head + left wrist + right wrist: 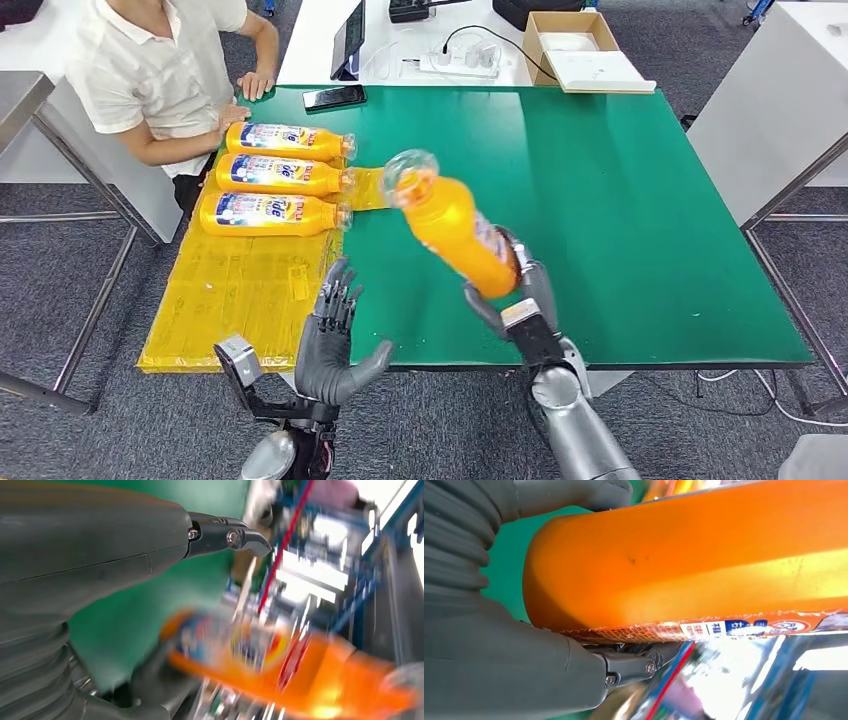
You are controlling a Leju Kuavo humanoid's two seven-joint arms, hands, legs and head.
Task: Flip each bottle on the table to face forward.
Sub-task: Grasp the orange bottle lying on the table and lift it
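My right hand [520, 292] grips the base of an orange bottle [452, 222] and holds it tilted above the green table [620, 200], its clear cap pointing up and to the far left. In the right wrist view the bottle [684, 555] lies across the hand [499, 645], its label edge showing. My left hand [335, 335] hovers open at the table's front edge, fingers spread, holding nothing. The left wrist view shows that hand [90, 545] and the held bottle [280, 670], blurred. Three more orange bottles [285, 175] lie side by side on a yellow sheet [240, 290], labels up.
A person in a white shirt [160, 70] sits at the table's far left corner, hands near the bottles. A black phone [334, 97] lies at the far edge. Behind the table stand a cardboard box [575, 45] and a power strip [460, 60].
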